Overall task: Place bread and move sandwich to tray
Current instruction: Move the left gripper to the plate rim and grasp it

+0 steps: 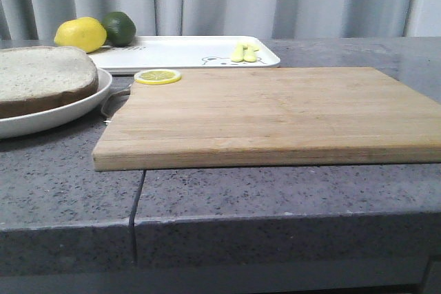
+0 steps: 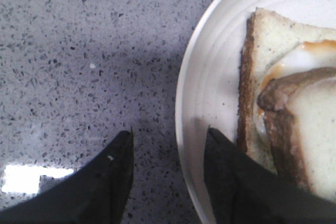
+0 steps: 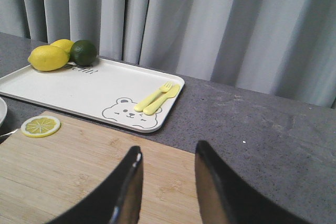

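Observation:
The sandwich sits on a round white plate (image 1: 76,105) at the left of the counter. In the left wrist view a flat slice (image 2: 268,35) carries a fried egg (image 2: 299,59), and the thick bread (image 2: 315,129) lies on top of it. From the front only the bread (image 1: 41,77) shows on the plate. My left gripper (image 2: 169,132) is open, one finger over the plate's (image 2: 210,66) rim and the other over bare counter. My right gripper (image 3: 169,148) is open and empty above the cutting board. The white tray (image 1: 186,51) (image 3: 94,90) lies at the back.
A wooden cutting board (image 1: 275,108) (image 3: 63,166) fills the middle, with a lemon slice (image 1: 158,76) at its far left corner. On the tray are a lemon (image 1: 80,34), a lime (image 1: 119,27) and a yellow fork and knife (image 1: 245,52). Grey curtains hang behind.

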